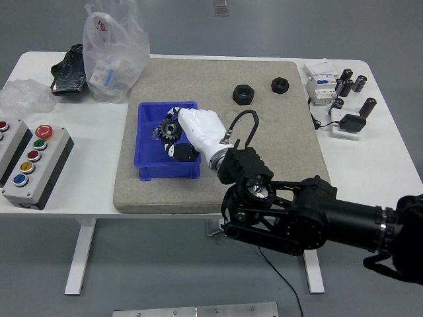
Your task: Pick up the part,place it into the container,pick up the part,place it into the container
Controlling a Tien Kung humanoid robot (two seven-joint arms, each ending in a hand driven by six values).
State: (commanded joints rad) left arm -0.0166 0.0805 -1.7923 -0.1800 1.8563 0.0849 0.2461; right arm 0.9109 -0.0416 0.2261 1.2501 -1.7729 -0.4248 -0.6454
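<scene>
The white desk (396, 165) fills most of the frame, and a large grey mat (277, 152) covers its middle. From the lower right corner the robot's black right arm (317, 218) reaches up and left across the mat's near edge. The left arm is not in view.

On the left half of the mat sits the blue container (147, 145), an open rectangular bin with its long sides running toward the top of the frame. The white right hand (192, 132) hangs over its right wall, fingers curled around a dark gear (170, 129), which they pinch from the right. The gear is thus inside the container's outline, above its floor in the upper middle, and not yet resting on it as far as I can judge. A smaller black part (176, 151) is now hidden behind the hand's thumb; whether it lies on the floor of the bin I cannot tell for certain.

The relation that matters is simple: the gear lies to the left of the palm and already over the bin, so letting go should call only for the fingers to part, with little or no further travel.

Two black nuts (242, 94) lie on the mat toward the upper right, well apart from the hand; they look like the remaining parts.

Elsewhere: a button box (33, 162) at left and a plastic bag (112, 53) at upper left.
</scene>
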